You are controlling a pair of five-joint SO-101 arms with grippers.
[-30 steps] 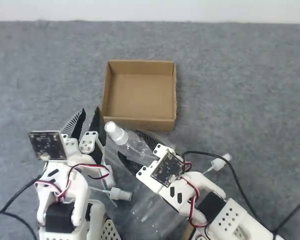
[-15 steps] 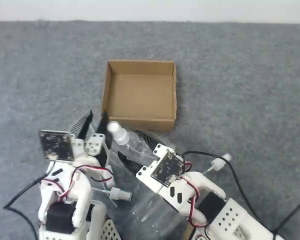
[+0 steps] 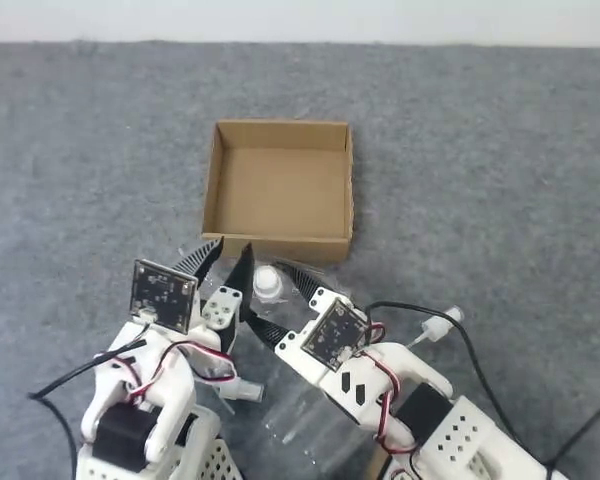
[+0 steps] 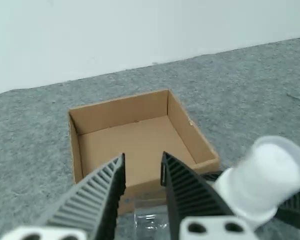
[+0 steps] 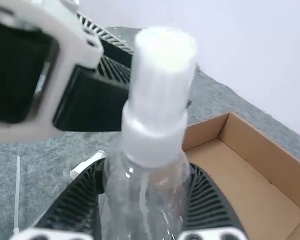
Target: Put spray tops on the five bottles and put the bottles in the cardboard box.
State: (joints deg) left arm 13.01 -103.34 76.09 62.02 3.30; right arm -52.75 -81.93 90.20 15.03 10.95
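Note:
A clear bottle with a white spray top on it stands nearly upright just in front of the cardboard box. My right gripper is shut around the bottle's body, its top rising above the fingers. My left gripper is open by a narrow gap, with nothing in it, close beside the spray top on its left. Its black fingers sit right behind the bottle in the right wrist view. The box is empty.
A loose spray top lies right of the right arm and another lies between the two arms. More clear bottles lie at the near edge under the right arm. Grey carpet spreads around the box.
My left arm has swung right, up against the bottle's spray top. The bottle in the right gripper has tipped from slanted to nearly upright.

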